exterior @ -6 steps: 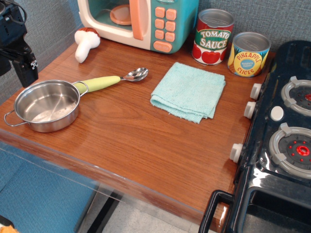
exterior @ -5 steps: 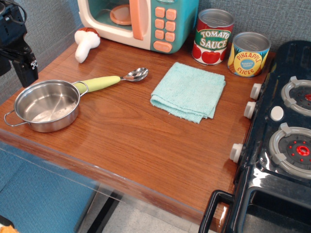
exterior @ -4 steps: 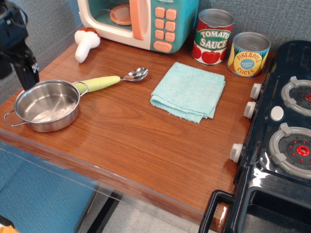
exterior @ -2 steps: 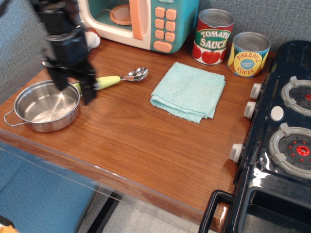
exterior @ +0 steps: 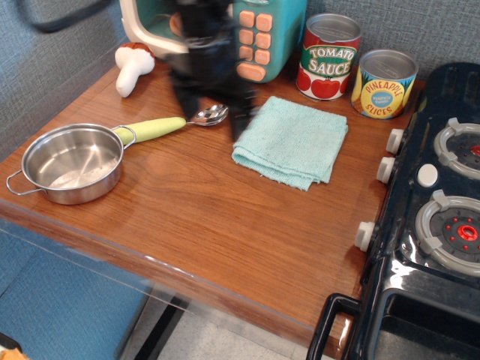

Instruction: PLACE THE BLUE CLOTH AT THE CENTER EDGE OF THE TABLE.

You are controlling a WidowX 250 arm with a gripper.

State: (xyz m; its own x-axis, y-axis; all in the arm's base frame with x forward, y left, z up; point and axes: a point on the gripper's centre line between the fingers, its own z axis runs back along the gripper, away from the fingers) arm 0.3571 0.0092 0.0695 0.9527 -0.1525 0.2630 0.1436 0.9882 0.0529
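Note:
The blue cloth (exterior: 294, 141), a folded aqua terry towel, lies flat on the brown wood table (exterior: 225, 225), toward the back right and in front of the cans. My gripper (exterior: 214, 112) is motion-blurred and hangs just left of the cloth's left edge, over the spoon's bowl. Its two dark fingers stand apart, so it is open and holds nothing. One finger (exterior: 244, 116) is close to the cloth's near-left corner; I cannot tell if it touches.
A steel pot (exterior: 73, 163) sits at the front left, with a green-handled spoon (exterior: 154, 129) beside it. A toy mushroom (exterior: 133, 66), a toy microwave (exterior: 259, 37), a tomato sauce can (exterior: 328, 56) and a pineapple can (exterior: 383, 83) line the back. A black toy stove (exterior: 435, 217) borders the right.
My gripper has swept fast from the far left edge, past the pot, to the cloth's left side. The cloth and the other objects have not moved.

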